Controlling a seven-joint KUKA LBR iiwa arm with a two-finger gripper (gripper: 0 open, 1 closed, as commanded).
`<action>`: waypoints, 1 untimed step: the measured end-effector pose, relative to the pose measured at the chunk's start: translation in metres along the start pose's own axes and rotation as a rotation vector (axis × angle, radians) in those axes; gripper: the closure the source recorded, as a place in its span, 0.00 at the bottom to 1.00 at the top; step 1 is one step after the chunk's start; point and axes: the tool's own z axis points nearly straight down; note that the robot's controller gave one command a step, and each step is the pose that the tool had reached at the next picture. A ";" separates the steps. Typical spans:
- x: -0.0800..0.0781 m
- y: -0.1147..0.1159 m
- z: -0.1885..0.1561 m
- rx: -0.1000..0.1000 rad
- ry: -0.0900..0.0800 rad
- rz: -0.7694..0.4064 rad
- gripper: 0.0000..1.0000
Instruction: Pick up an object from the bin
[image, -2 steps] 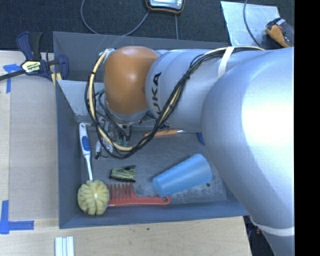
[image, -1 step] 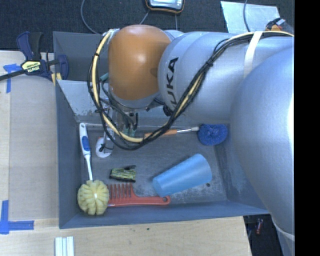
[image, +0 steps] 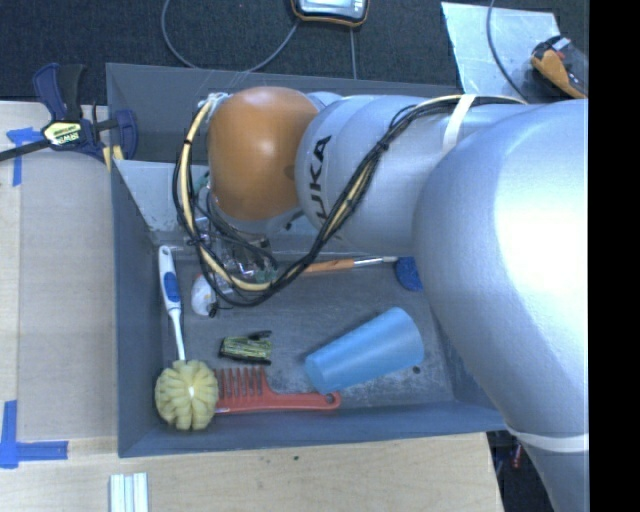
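My gripper (image: 238, 258) hangs low over the upper left part of the bin, its body half hidden under the orange cover and cables. Just below and left of it lies a small white thing (image: 203, 297). Beside that, a white toothbrush with a blue grip (image: 170, 300) lies along the left wall. A small olive and black object (image: 246, 347) sits on the floor a little below the gripper. To the gripper's right, a thin orange-handled brush (image: 345, 264) runs toward a blue end (image: 407, 273).
A blue cup (image: 365, 350) lies on its side at the lower right. Along the front wall lie a red comb (image: 275, 395) and a ribbed yellow-green ball (image: 186, 394). The thick grey arm covers the bin's right side and back.
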 end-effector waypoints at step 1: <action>-0.004 0.011 -0.047 -0.005 -0.010 0.347 0.00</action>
